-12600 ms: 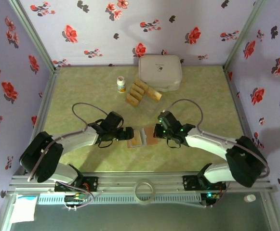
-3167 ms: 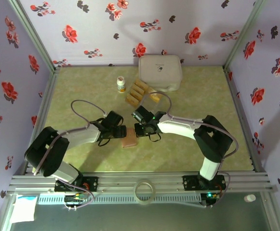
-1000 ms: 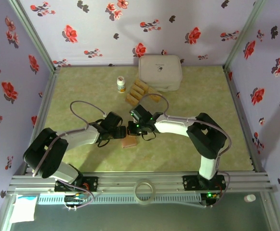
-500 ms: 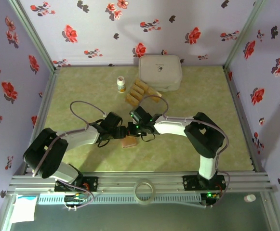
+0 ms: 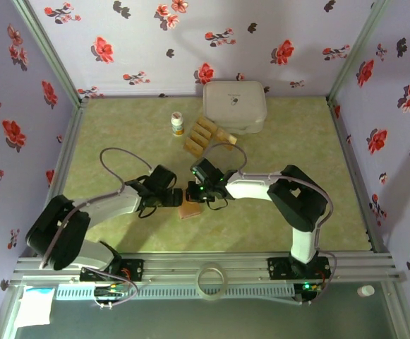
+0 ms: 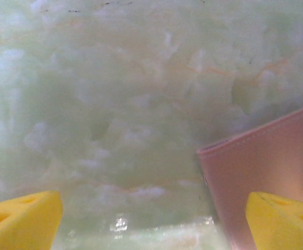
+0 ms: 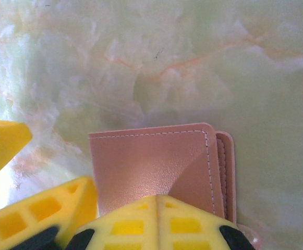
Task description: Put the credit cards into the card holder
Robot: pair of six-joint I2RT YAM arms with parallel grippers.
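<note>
The green marbled desk [image 5: 332, 171] carries a white box [image 5: 234, 106] at its far edge. Nearer the arms, the left tool [image 5: 176, 197] stands with its fingers spread wide just beside the closed pink card holder [image 5: 189, 210], while the right tool [image 5: 196, 192] has its fingers pressed together over the holder's cover. A wooden stepped rack stands just in front of the box, well apart from the holder.

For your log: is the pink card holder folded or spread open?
Folded shut: the card holder lies cover up, layers stacked at one edge.
</note>
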